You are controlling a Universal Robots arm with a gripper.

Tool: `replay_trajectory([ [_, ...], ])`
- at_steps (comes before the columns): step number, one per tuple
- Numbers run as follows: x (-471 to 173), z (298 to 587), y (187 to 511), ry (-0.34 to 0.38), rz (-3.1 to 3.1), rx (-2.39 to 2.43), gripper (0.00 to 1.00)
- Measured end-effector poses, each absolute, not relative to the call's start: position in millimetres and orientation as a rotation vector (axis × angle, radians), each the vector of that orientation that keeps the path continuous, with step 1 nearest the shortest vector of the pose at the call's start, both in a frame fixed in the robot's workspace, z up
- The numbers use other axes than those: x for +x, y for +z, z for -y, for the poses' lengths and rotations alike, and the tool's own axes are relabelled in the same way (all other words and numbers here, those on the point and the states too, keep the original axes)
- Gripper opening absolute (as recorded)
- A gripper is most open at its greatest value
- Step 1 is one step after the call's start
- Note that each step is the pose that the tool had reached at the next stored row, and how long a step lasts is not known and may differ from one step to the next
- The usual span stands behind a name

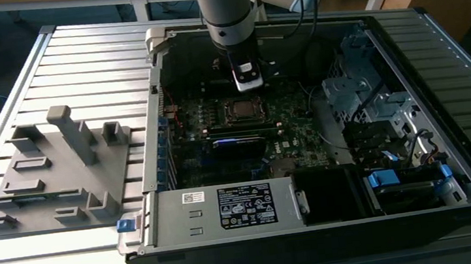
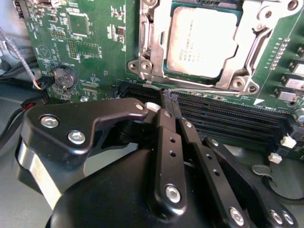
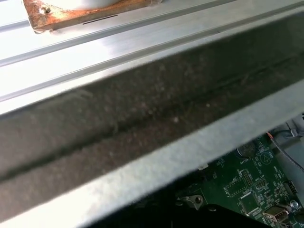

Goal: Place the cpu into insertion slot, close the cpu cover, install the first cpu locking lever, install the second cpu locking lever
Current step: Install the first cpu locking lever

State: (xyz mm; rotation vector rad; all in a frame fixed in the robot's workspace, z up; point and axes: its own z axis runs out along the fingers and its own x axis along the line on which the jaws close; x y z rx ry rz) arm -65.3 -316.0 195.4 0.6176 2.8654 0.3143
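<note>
I am hovering my claw (image 2: pixel 169 97) low over the motherboard (image 2: pixel 95 47) inside the open computer case (image 1: pixel 318 245), with my fingertips drawn together and gripping nothing. They are sitting just beside the socket edge that is facing the memory slots (image 2: pixel 228 118), where a thin wire rod (image 2: pixel 204 90) is running along. I am taking it for one of the locking levers, though I cannot tell whether it is hooked. To do this well, I am judging that the closed tips should be pressing on the rod alone, pushing steadily down and sideways toward its catch and staying clear of the chip's top and the slot clips. The cpu (image 2: pixel 202 40) is lying flat in its socket near the middle of the motherboard, its dull silver-grey top showing faint print. The cpu cover (image 2: pixel 153 42) is lying down around it, a shiny metal frame showing the chip through its window
</note>
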Motion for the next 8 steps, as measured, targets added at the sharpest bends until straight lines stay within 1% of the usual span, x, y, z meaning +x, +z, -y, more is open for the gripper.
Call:
replay_trajectory([
  [8,-65.3,319.1,195.3,0.318,-2.861,0.606,0.11],
])
